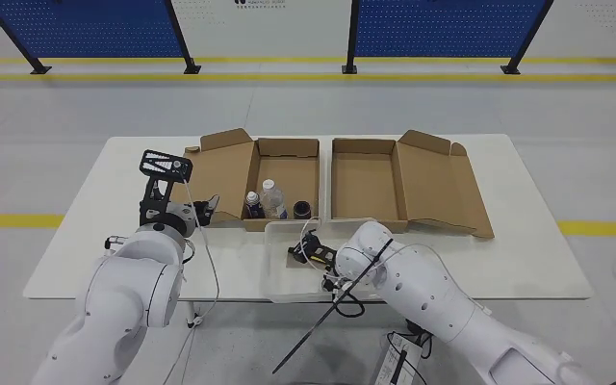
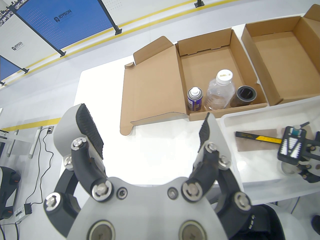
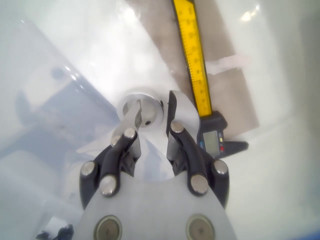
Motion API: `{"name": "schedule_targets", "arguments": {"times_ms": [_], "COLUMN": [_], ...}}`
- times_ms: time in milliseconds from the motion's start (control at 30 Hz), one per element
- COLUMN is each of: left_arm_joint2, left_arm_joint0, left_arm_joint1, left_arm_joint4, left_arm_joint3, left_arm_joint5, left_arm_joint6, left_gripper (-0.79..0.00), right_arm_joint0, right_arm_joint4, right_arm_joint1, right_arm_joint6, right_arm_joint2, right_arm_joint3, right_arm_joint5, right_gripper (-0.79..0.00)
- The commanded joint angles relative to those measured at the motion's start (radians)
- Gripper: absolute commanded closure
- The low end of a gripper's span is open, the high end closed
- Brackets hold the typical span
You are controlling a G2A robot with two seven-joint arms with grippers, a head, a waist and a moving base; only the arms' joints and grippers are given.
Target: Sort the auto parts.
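Silver round part (image 3: 151, 111) sits right under the right pincer (image 3: 155, 99), half-spread fingers straddling its rim, looks unclamped; caliper (image 3: 192, 51) just beside.

Wht table (image 1: 539, 255), blue panels (image 1: 91, 27) bkgd.

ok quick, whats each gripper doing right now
Left gripper: open, empty.
Right gripper: at a round silver part in the white bin; whether it grips cannot be told.
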Motion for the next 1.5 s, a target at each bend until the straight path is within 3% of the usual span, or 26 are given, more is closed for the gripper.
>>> {"name": "schedule_targets", "arguments": {"times_ms": [0,767,800,833,867,1200,1467], "left_arm_joint2": [0.0,0.0,0.0,0.0,0.0,0.0,0.0], "left_arm_joint0": [0.0,0.0,0.0,0.0,0.0,0.0,0.0], "left_arm_joint1": [0.0,0.0,0.0,0.0,0.0,0.0,0.0], "left_arm_joint4": [0.0,0.0,0.0,0.0,0.0,0.0,0.0], "left_arm_joint3": [0.0,0.0,0.0,0.0,0.0,0.0,0.0], "left_arm_joint5": [0.0,0.0,0.0,0.0,0.0,0.0,0.0], "left_arm_joint6": [0.0,0.0,0.0,0.0,0.0,0.0,0.0], "left_gripper": [-0.785,-0.785,-0.785,-0.785,-0.785,-0.785,-0.785], "right_arm_joint0": [0.005,-0.001,-0.002,-0.003,-0.003,-0.011,-0.049], "right_arm_joint4": [0.0,-0.016,-0.016,-0.018,-0.019,-0.026,-0.019], "right_arm_joint1": [-0.004,-0.014,-0.014,-0.014,-0.014,-0.011,0.018], "right_arm_joint6": [-0.001,0.018,0.019,0.022,0.022,0.014,-0.036], "right_arm_joint2": [-0.005,0.008,0.008,0.009,0.009,0.034,0.139], "right_arm_joint3": [0.01,0.031,0.032,0.032,0.031,0.007,-0.083], "right_arm_joint5": [0.0,0.002,0.002,0.001,0.001,0.009,0.024], "right_gripper": [-0.249,-0.203,-0.191,-0.12,0.0,0.0,0.0]}}
